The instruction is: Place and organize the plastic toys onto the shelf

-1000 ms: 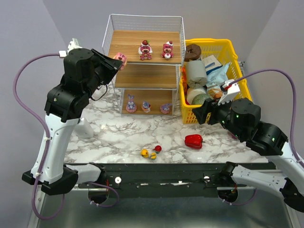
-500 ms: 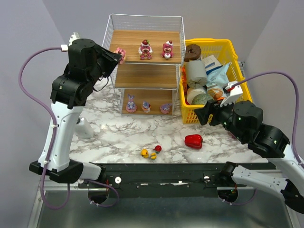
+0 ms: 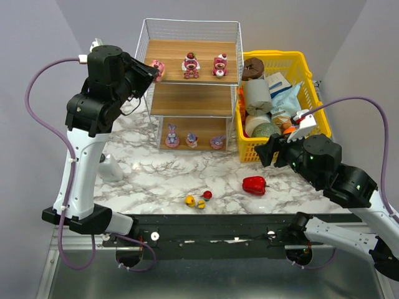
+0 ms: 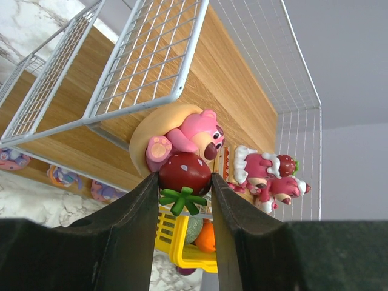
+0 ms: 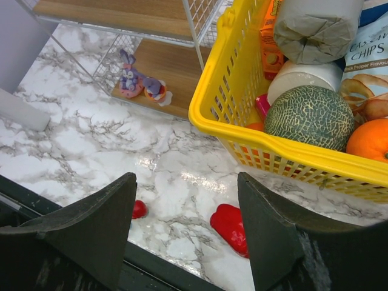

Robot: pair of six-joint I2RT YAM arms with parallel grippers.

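Note:
The shelf stands at the back middle. My left gripper is shut on a pink bear, held at the top tier's left front corner. In the left wrist view the jaws pinch the bear's red strawberry just outside the wire wall. Two pink-red toys stand on the top tier. Three toys stand on the bottom tier. Two yellow ducks and a red duck lie on the table near the front. My right gripper is open and empty above the table.
A yellow basket full of groceries stands right of the shelf, close to my right gripper. A red bell pepper lies in front of it and shows under the right jaws. A white object sits at the left.
My left arm has moved slightly forward, keeping the pink bear at the top tier's left front corner. My right arm has barely shifted.

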